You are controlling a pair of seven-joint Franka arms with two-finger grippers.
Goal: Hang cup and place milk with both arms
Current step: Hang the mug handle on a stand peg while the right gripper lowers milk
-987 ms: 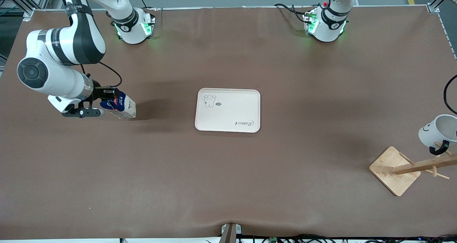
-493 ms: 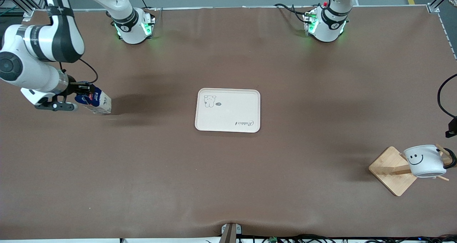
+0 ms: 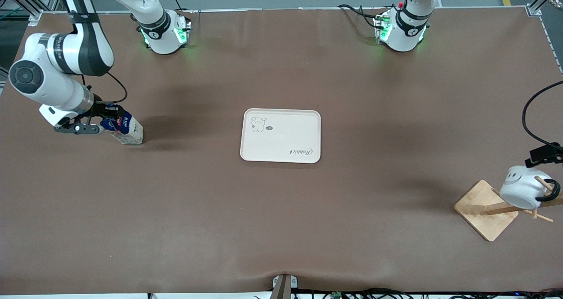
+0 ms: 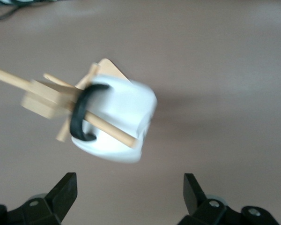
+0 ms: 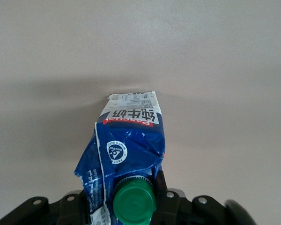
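Vs half a sec ago: right gripper (image 3: 102, 122) w/ the milk (image 3: 126, 131) has shifted a bit toward the tray and sits slightly lower in front view. The cup (image 3: 522, 188) has swung on its peg: it hung w/ the smiley face to the camera, now it's tipped so only part of the face shows up top, black handle looped over the peg at the frame edge. Left gripper (image 3: 545, 154) was just poking into frame, now shows a little further in, above the cup, cable arcing up from it.

Right gripper is clamped on the milk's top end; in the right wrist view the carton (image 5: 129, 154) sits between the fingers, green cap (image 5: 134, 204) close to the camera, blue wrapper crumpled. Carton is over the table at the right arm's end, well apart from the tray; can't tell if its base touches the table.

Left gripper (image 4: 130, 194) is released: fingers spread wide, nothing between them, apart from the cup (image 4: 122, 119). Cup hangs on the wooden rack (image 3: 486, 209), handle (image 4: 82, 112) around a peg (image 4: 107, 129). Rack stands at the left arm's end, nearer the front camera than the tray.

Tray (image 3: 281, 154), cream, mid-table, has only its printed cartoon and lettering, nothing lying in it. Inside of the cup isn't visible.
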